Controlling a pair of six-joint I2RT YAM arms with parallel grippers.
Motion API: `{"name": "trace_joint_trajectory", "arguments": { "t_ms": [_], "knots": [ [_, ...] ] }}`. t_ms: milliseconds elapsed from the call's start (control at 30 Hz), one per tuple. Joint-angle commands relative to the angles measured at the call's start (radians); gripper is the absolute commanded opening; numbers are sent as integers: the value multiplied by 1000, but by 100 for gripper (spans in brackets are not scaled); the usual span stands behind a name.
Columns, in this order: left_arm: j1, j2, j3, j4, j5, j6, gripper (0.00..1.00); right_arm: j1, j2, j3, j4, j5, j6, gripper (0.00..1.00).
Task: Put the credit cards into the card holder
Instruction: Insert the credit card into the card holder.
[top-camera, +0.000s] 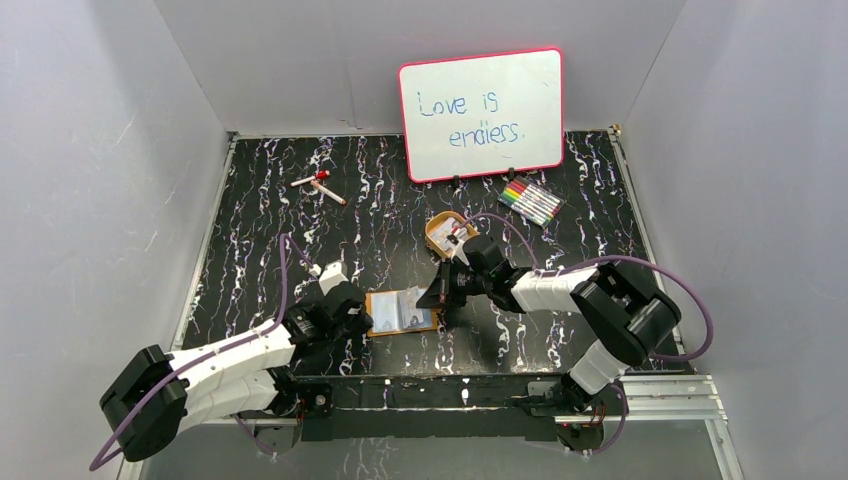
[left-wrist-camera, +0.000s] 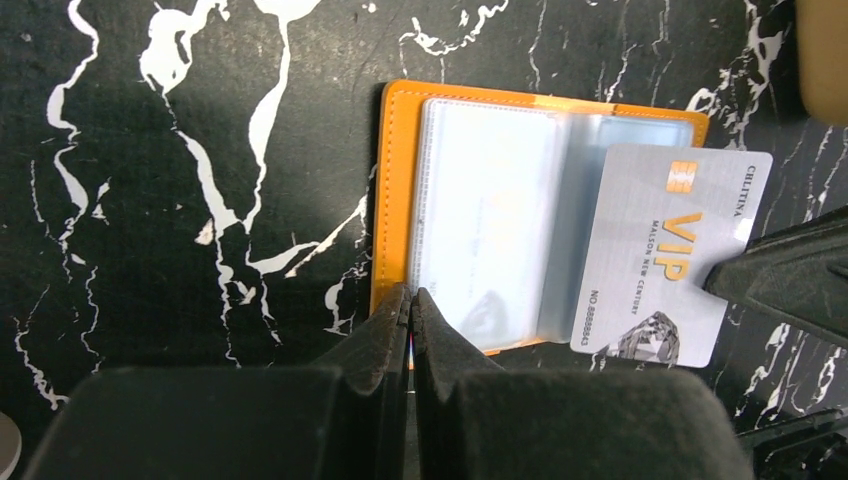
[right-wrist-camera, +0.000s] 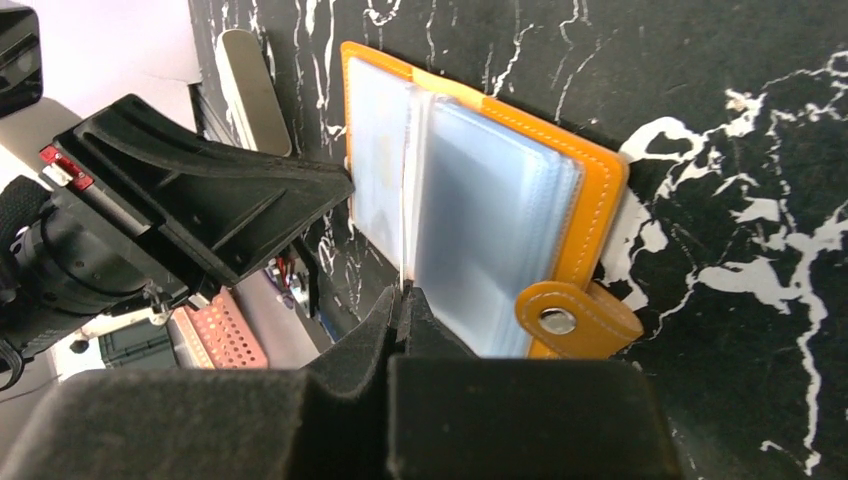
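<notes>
The card holder (top-camera: 398, 312) lies open on the black marbled table, tan-orange with pale blue-grey sleeves (left-wrist-camera: 480, 230). My left gripper (left-wrist-camera: 411, 297) is shut, its tips resting at the holder's near left edge. I cannot tell whether they pinch it. My right gripper (right-wrist-camera: 402, 292) is shut on a pale grey credit card (left-wrist-camera: 670, 250) printed VIP. In the right wrist view the card (right-wrist-camera: 406, 200) is seen edge-on, standing over the holder (right-wrist-camera: 490, 210). The card overlaps the right-hand sleeves; whether its edge is inside one is unclear. In the top view both grippers, left (top-camera: 358, 318) and right (top-camera: 438, 298), flank the holder.
An oval yellow-orange tray (top-camera: 436, 232) with small items sits just behind the right gripper. A whiteboard (top-camera: 482, 112) leans on the back wall, with a pack of coloured markers (top-camera: 530, 200) before it and two loose pens (top-camera: 318, 185) at back left. The holder's snap strap (right-wrist-camera: 575, 318) sticks out sideways.
</notes>
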Motion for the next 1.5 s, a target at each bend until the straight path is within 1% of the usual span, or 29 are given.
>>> {"name": "trace_joint_trajectory", "arguments": {
  "t_ms": [0,433,733,1467],
  "knots": [
    [3,-7,-15,-9,-31,-7,0,4,30,37,63,25,12,0],
    [3,-4,-29,-3,-24,-11,0,25,63,57,89,38,23,0],
    [3,-38,-26,-29,-31,-10,0,26,66,57,70,66,26,0],
    [3,-38,-36,-23,-16,-15,0,44,135,60,130,31,73,0]
  ]
}}
